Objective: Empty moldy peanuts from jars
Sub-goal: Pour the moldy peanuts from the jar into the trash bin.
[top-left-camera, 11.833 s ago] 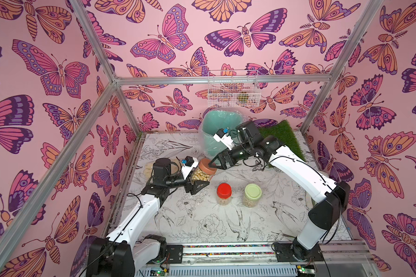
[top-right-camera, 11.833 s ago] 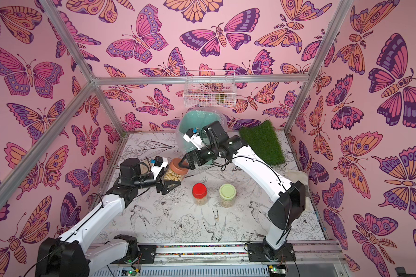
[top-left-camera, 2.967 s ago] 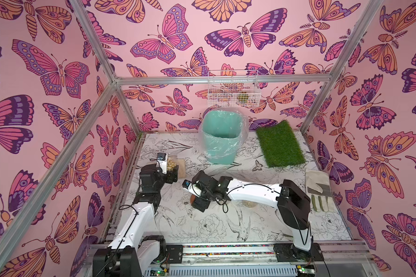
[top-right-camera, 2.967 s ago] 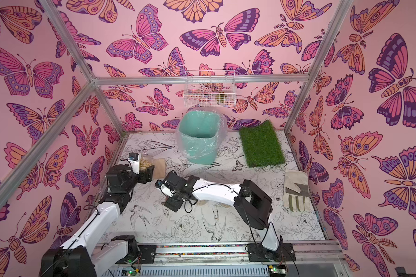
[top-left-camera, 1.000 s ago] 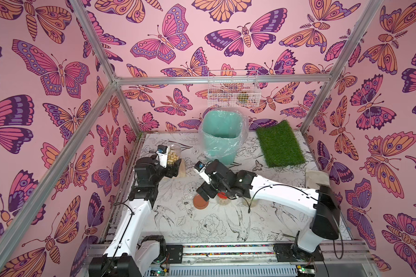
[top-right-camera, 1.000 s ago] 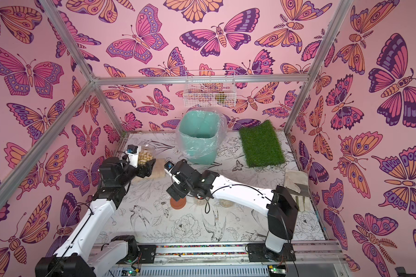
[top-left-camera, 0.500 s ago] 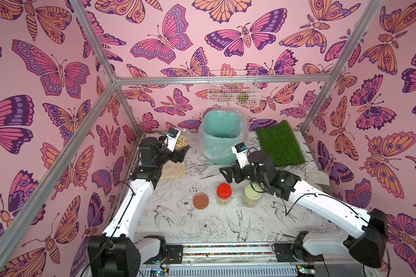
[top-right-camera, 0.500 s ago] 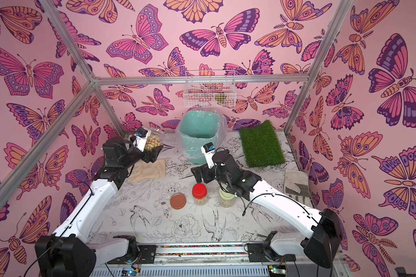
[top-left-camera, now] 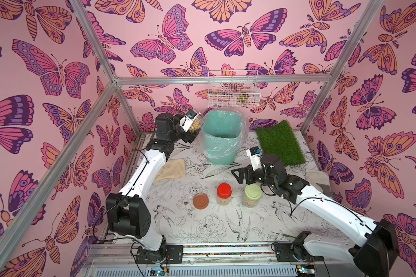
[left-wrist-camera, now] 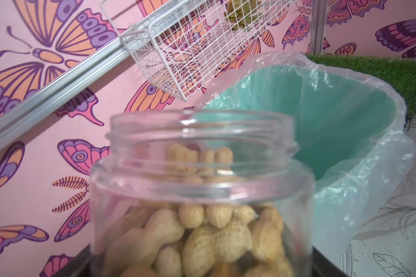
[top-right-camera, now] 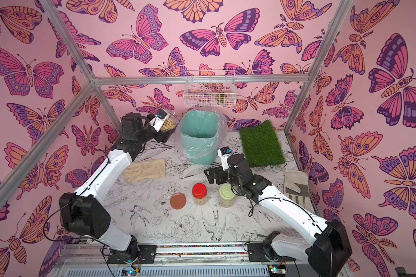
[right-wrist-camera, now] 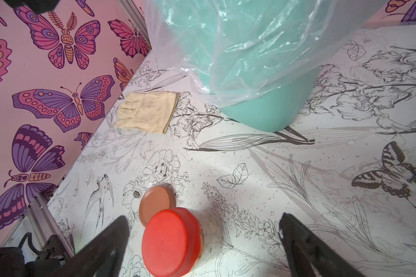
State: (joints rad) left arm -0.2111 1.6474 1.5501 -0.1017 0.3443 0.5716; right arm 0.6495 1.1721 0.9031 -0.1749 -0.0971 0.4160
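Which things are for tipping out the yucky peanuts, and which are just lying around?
For the job:
- open jar of peanuts
- red-lidded jar
- green-lidded jar
- brown lid
- lined bin

Just lying about:
- beige glove
- grey glove
- grass mat
- wire basket

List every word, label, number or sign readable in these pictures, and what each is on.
Nothing here can be read as text.
White camera housing on the right arm's wrist: a short dark print, too small to read.
Clear open jar of peanuts, red-lidded clear jar, pale green-lidded clear jar, loose round brown lid, mint-green plastic-lined bin: no labels visible.
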